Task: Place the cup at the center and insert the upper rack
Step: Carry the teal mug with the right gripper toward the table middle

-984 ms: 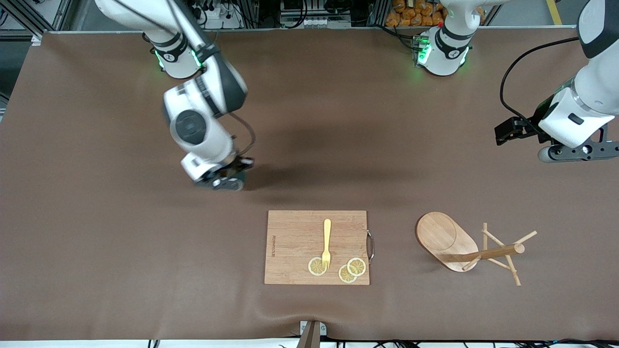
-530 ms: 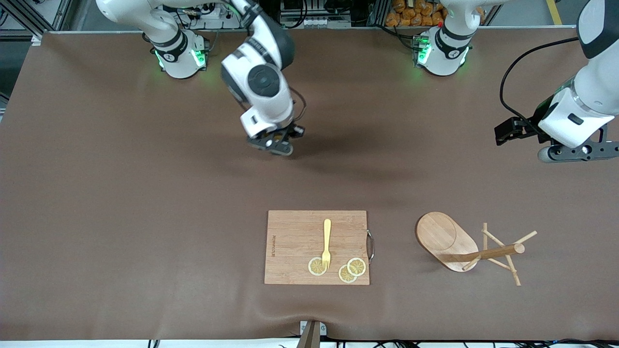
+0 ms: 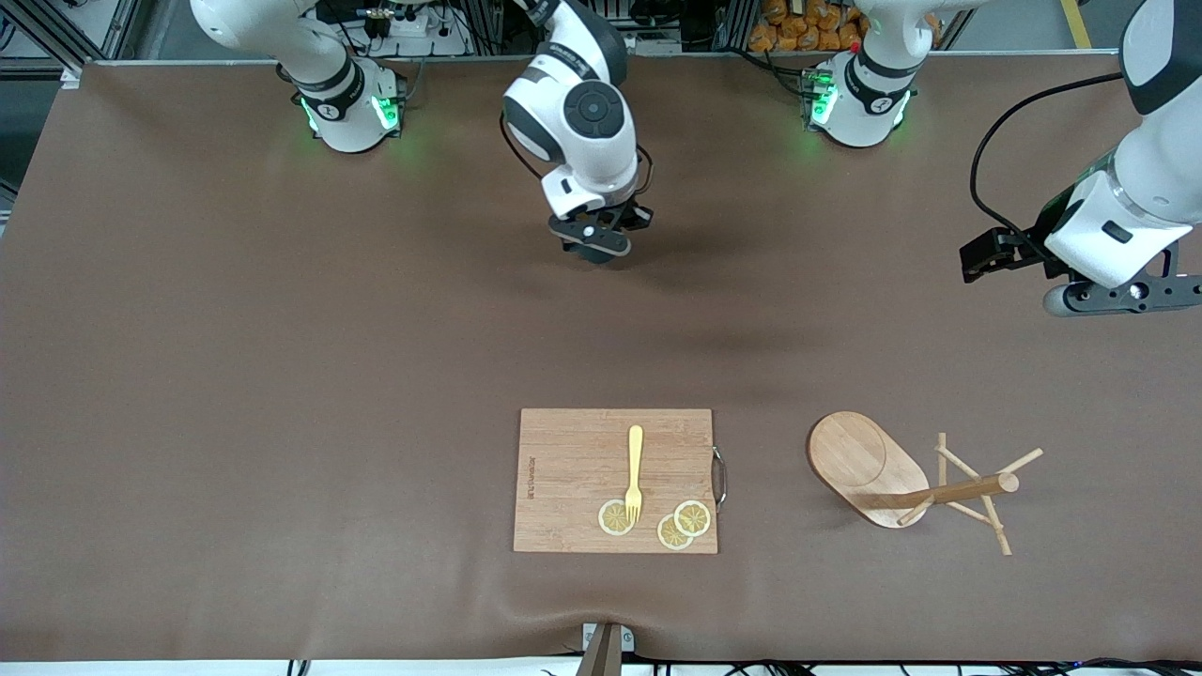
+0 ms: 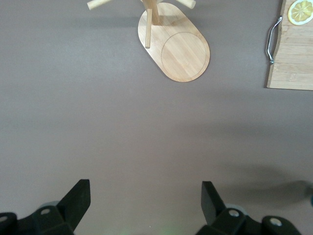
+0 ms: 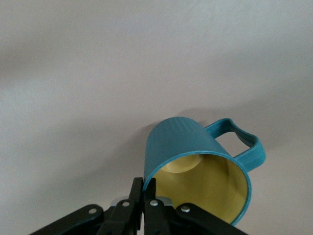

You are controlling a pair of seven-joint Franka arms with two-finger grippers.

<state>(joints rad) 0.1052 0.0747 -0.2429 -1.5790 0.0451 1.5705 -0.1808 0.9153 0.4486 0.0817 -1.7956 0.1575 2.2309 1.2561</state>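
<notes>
— Carrying what, with the right pincer [image 3: 595, 246]?
— I had it clamped on the rim of the ribbed teal mug with yellow inside [image 5: 203, 164], over the brown bench [image 3: 188, 376], bound for its middle.
— And the left pincer [image 4: 142, 208]?
— Waiting, spread empty; the light wooden mug tree [image 3: 906, 479] stood upright beside the cutting board.

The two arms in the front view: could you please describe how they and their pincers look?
Both arms are glossy white with dark grey joint bands, and green lights glow at their bases. The right pincer is black with silver screws; a black cable loops beside its wrist. The left pincer is grey-black, and a long black cable arcs to it.
</notes>
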